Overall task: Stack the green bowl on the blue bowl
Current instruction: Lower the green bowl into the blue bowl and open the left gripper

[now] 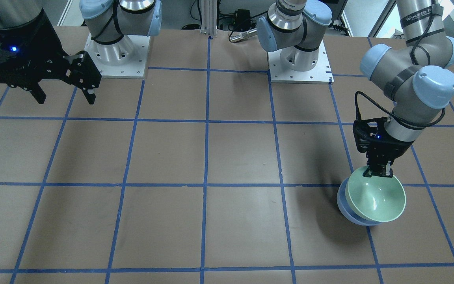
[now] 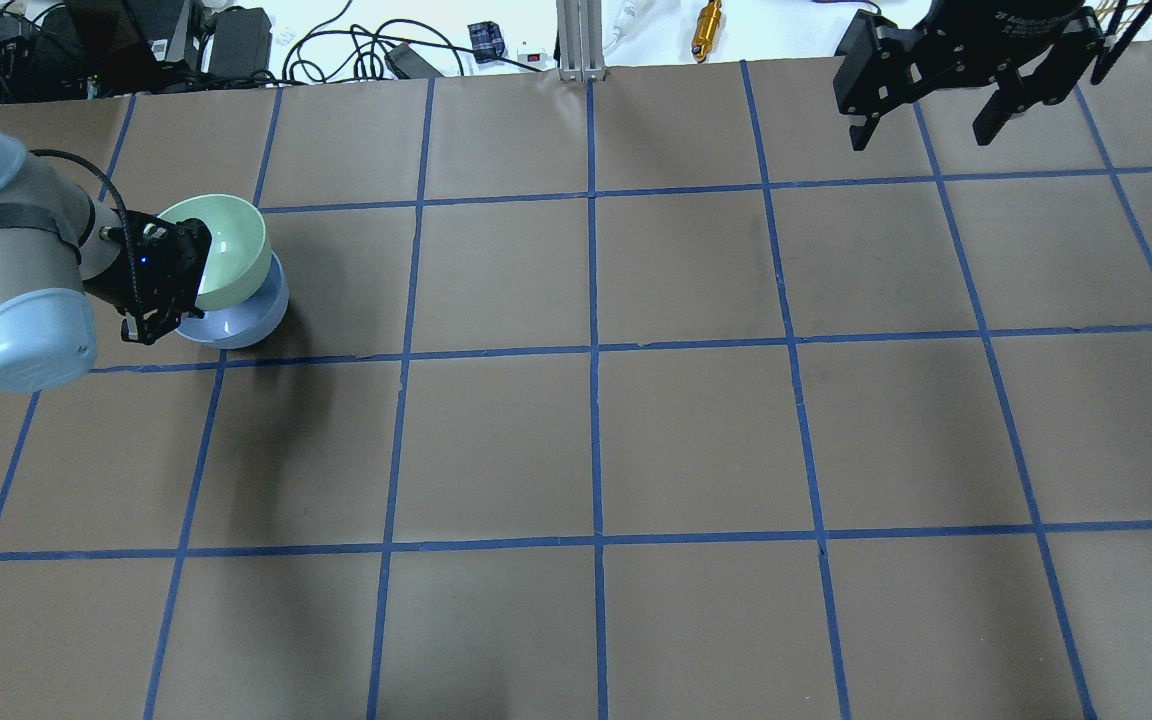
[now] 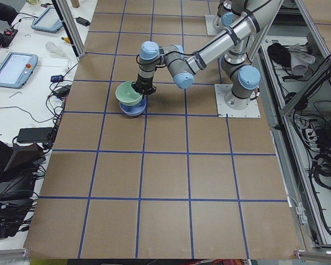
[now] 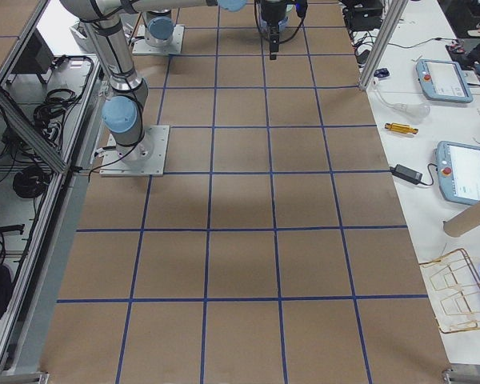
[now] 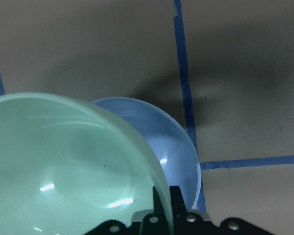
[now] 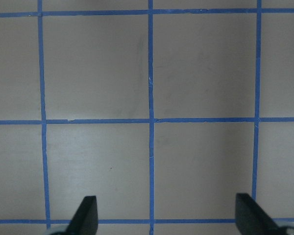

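Observation:
My left gripper (image 1: 380, 172) is shut on the near rim of the green bowl (image 1: 376, 197), which is tilted and held above the blue bowl (image 1: 347, 209) on the table. In the overhead view the green bowl (image 2: 226, 245) sits over the blue bowl (image 2: 241, 320), with the left gripper (image 2: 171, 290) at their left side. The left wrist view shows the green bowl (image 5: 63, 171) in front of the blue bowl (image 5: 171, 147). My right gripper (image 1: 65, 96) is open and empty, raised high at the far side (image 2: 926, 115).
Brown paper with a blue tape grid covers the table (image 2: 596, 440). The two arm bases (image 1: 116, 51) (image 1: 298, 55) stand at the robot's edge. Cables and tools lie beyond the far edge (image 2: 386, 50).

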{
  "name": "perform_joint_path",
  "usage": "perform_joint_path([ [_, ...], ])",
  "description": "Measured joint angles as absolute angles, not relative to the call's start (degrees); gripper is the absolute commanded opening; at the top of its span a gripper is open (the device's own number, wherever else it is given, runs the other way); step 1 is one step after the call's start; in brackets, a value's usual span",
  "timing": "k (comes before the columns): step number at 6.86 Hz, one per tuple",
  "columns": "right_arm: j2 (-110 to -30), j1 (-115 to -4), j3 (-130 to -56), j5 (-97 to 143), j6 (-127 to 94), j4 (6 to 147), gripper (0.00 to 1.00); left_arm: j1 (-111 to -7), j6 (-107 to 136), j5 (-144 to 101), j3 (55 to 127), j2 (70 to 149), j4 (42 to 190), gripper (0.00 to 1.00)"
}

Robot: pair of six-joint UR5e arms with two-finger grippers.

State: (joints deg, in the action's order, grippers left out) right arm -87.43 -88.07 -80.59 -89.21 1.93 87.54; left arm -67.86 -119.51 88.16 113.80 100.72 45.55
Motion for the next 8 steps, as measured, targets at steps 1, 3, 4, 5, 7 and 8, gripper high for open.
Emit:
perform_joint_path([
  [1,-87.4,-88.1,-80.6,-89.2,1.9,87.5,1.00,-67.6,-120.0,88.2,115.3,100.9,43.7,0.00],
  [3,-87.4,-88.1,-80.6,-89.2,1.9,87.5,1.00,-66.4,-121.3,88.1,116.8,101.4,41.5,0.00],
  [4,-87.4,-88.1,-80.6,-89.2,1.9,87.5,1.00,-66.1,-121.6,88.1,117.0,101.6,41.2,0.00],
  [5,-87.4,-88.1,-80.6,-89.2,1.9,87.5,1.00,-66.0,-121.7,88.1,117.0,101.7,41.1,0.00],
  [7,-87.4,-88.1,-80.6,-89.2,1.9,87.5,1.00,-65.9,-121.5,87.7,117.1,102.1,41.0,0.22],
  [8,-87.4,-88.1,-80.6,-89.2,1.9,87.5,1.00,-65.9,-121.4,87.6,117.1,102.4,41.0,0.93],
])
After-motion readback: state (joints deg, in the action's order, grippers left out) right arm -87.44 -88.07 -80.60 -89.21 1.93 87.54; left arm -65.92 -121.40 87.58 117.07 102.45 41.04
